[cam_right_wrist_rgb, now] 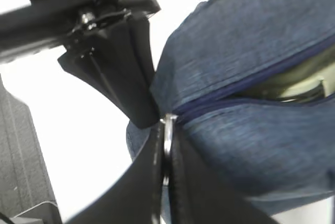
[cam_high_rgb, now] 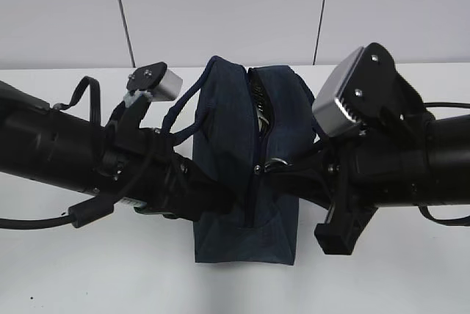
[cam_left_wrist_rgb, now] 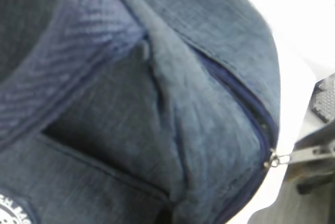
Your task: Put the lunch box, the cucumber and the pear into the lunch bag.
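Observation:
The navy lunch bag (cam_high_rgb: 242, 229) stands in the middle of the table, its top zipper shut at the near end and open farther back. My right gripper (cam_high_rgb: 285, 167) is shut on the metal ring pull (cam_right_wrist_rgb: 167, 130) at the near end of the zipper. My left gripper (cam_high_rgb: 220, 198) presses into the bag's left side, and the fabric (cam_left_wrist_rgb: 209, 103) bunches into it. It shows as a closed black wedge in the right wrist view (cam_right_wrist_rgb: 146, 115). Something pale green (cam_right_wrist_rgb: 293, 85) shows through the zipper gap, possibly the lunch box. The cucumber and the pear are hidden.
The white table (cam_high_rgb: 382, 277) lies around the bag, with a pale wall behind. The bag's loop handle (cam_high_rgb: 187, 105) hangs toward the left arm. Both arms crowd the bag's sides.

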